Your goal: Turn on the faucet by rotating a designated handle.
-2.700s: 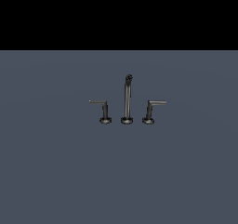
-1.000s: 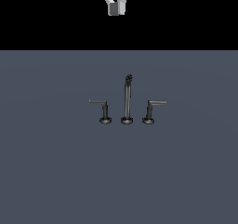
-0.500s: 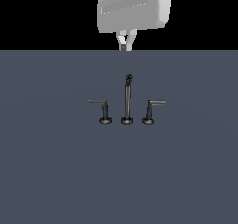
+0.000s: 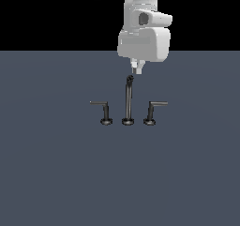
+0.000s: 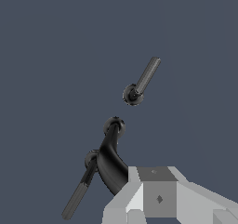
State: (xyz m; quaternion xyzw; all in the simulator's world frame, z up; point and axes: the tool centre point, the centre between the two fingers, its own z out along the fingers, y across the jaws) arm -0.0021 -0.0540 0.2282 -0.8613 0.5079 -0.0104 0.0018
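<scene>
I am looking at the faucet (image 4: 128, 109) sitting on a flat dark grey-blue surface (image 4: 56, 173), and I am taking its tall spout post (image 4: 128, 98) as my landmark. Nearest the exterior camera is bare surface; then comes the row of three round bases. The spout post is standing in the middle of that row, upright, with its dark tip curling at the top. Just beside it, toward the exterior view's right, the handle (image 4: 154, 110) is rising on a slightly slanted post from its own base, its thicker bar reaching away from the spout. On the other side of the spout, toward the exterior view's left, the thinner lever (image 4: 101, 110) is standing upright, its bar also pointing away from the spout. Both levers are clear of the spout post, each apart from it. Above the spout, the gripper (image 4: 137, 70) is hanging from the white arm (image 4: 140, 28), fingertips pointing down and sitting close over the spout's tip, a little toward the handle's side; I cannot tell whether they touch it. From this angle the fingers are reading as a single pale stub, and the wrist view is showing only grey gripper body (image 5: 158, 195), so I cannot tell whether they are apart or together. Beyond the arm the background is plain black.
</scene>
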